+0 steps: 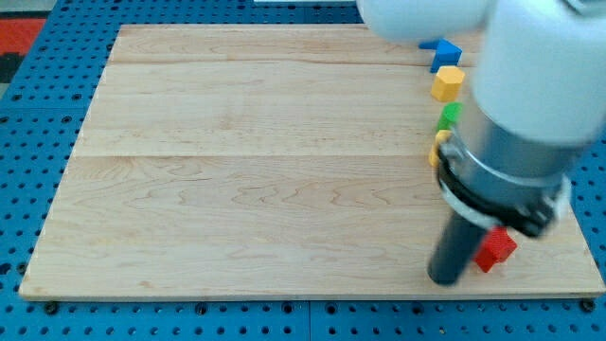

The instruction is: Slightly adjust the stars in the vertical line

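Six blocks in the camera view, near the right edge of the wooden board (237, 142), in a rough vertical line: two blue blocks (445, 52), yellow hexagon (448, 83), green block (450, 116) and yellow block (439, 147) both half-hidden by the arm, shapes unclear, and red block (495, 249); the rod holds nothing, its tip (445, 279) just left of the red one; judged mid-adjustment, next a short gentle nudge.

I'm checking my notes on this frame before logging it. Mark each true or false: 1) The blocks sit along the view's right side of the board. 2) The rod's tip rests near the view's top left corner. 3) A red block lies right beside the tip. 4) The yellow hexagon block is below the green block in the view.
1) True: the blue blocks, yellow hexagon block, green block and red block are all at the right.
2) False: my tip is at the bottom right.
3) True.
4) False: it is above it.
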